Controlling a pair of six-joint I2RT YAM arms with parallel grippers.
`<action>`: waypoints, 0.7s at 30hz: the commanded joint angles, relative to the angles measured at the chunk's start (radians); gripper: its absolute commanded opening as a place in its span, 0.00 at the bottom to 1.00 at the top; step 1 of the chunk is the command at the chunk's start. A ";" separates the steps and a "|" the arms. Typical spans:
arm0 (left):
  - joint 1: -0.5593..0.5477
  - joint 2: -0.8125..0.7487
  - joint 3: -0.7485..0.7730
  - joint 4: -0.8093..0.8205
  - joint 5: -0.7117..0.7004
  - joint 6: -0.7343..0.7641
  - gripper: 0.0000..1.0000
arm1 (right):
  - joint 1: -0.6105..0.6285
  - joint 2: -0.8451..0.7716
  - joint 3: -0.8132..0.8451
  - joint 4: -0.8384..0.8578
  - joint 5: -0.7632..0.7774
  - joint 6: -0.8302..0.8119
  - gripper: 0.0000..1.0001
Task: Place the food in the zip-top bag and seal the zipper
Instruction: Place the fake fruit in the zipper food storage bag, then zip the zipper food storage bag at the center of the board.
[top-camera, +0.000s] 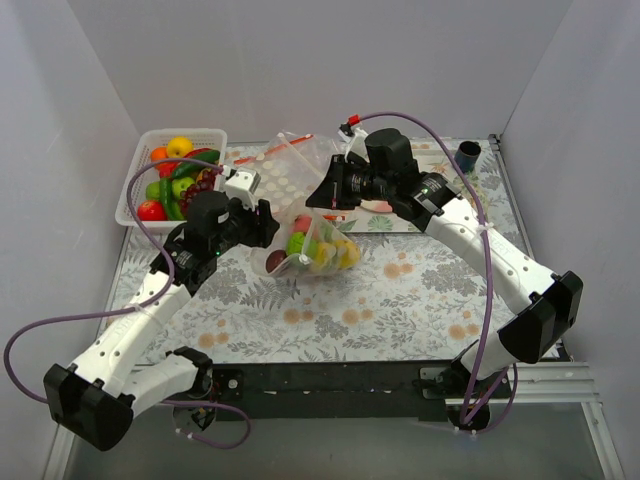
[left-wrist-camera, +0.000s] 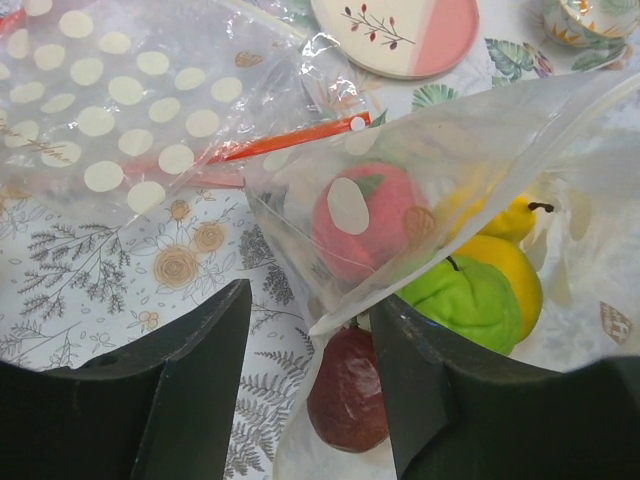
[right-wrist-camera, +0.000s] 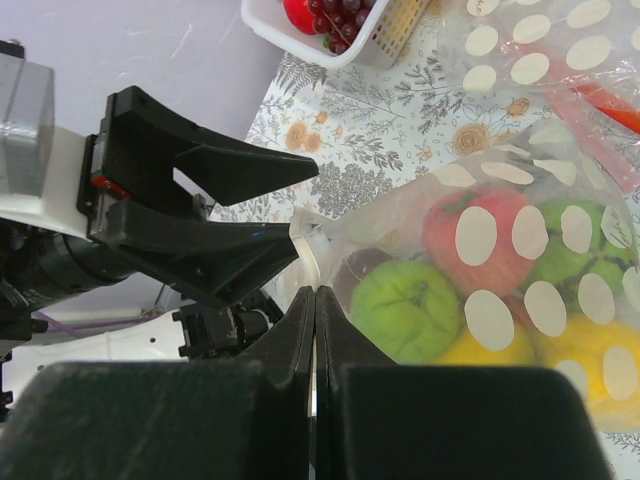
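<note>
Clear polka-dot zip-top plastic bag (top-camera: 300, 225) at frame centre, part-filled: red, green, yellow toy fruits (top-camera: 322, 250) inside. More toy food (top-camera: 175, 178) waits in white slatted basket (top-camera: 128, 212), upper left. Thin red zipper strip (left-wrist-camera: 290, 138) looks unsealed. Right gripper (top-camera: 322, 196) pinched tight on bag film; left gripper (top-camera: 268, 222) jaws apart at bag edge.

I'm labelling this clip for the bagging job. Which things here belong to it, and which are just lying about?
Job: bag; its red zipper; food in the bag; food not yet bagged.
Lying about: basket, which only holds the waiting food; plate; cup.
</note>
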 joint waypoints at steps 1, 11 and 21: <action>-0.003 0.011 -0.015 0.031 0.039 -0.008 0.49 | 0.005 -0.053 0.021 0.042 -0.043 -0.004 0.01; -0.003 0.042 0.038 -0.063 0.012 -0.187 0.00 | 0.005 -0.112 -0.085 0.082 -0.031 -0.015 0.01; -0.003 0.123 0.217 -0.308 -0.050 -0.506 0.00 | 0.005 -0.177 -0.346 0.121 0.095 -0.133 0.01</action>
